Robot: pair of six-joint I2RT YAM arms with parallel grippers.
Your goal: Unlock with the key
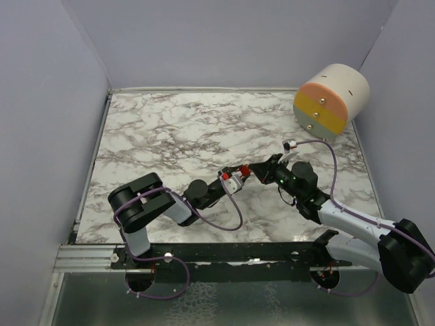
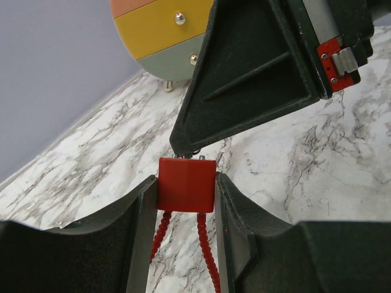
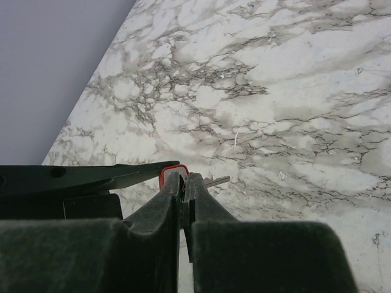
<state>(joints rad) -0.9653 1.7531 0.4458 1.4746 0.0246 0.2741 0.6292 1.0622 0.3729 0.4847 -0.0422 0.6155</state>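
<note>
- Red padlock [image 2: 186, 185] sat clamped between the left gripper [image 2: 185, 194]'s fingers.
- Right gripper [image 3: 183, 180], at the padlock's 12 o'clock in the left wrist view, pinched the key [image 3: 219, 180].

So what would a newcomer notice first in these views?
Most likely the two hands nose to nose over the middle of the marble table. The left hand clamps a bright red lock, and the right hand, pinched shut on a small key, points at it. Next would be the pink, yellow and grey-green striped drum at the table's far right corner.
</note>
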